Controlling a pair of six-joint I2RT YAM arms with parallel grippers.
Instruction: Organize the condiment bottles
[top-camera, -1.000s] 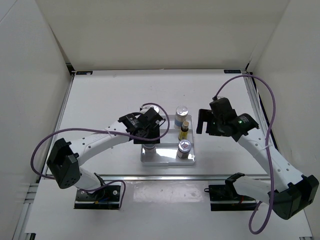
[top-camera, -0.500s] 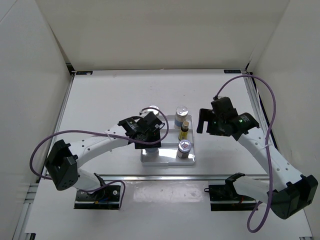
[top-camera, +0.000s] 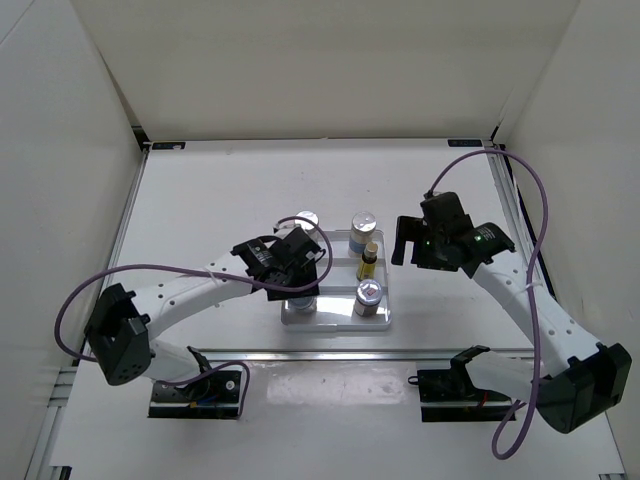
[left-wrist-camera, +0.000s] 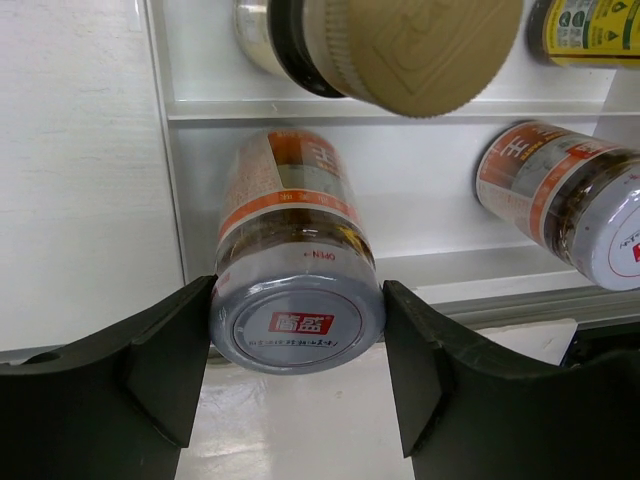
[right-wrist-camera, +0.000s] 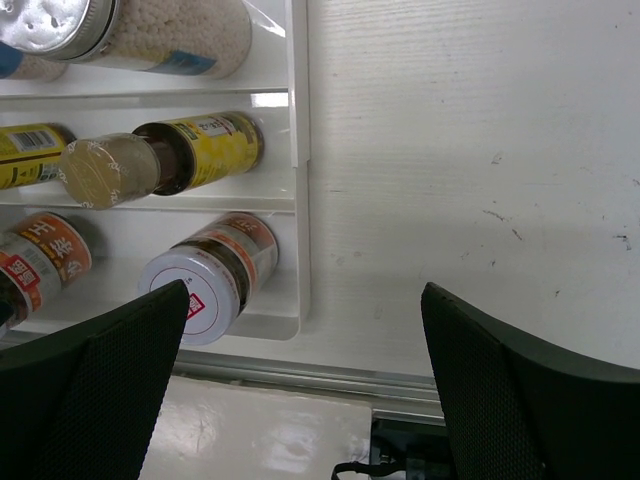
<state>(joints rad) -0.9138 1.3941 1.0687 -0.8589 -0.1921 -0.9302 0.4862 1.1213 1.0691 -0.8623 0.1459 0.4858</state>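
The jar (left-wrist-camera: 295, 250) has a silver lid and an orange-and-white label; the bottle (right-wrist-camera: 175, 158) is yellow-labelled; the tray (right-wrist-camera: 300, 230) is white.

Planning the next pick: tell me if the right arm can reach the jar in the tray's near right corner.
Probably yes: the right fingers hang open just beside the tray, with nothing between them and the jar.

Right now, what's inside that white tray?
Two silver-lidded jars in front, two amber bottles midway, two white bottles behind. From above, the left arm mostly covers the left jar.
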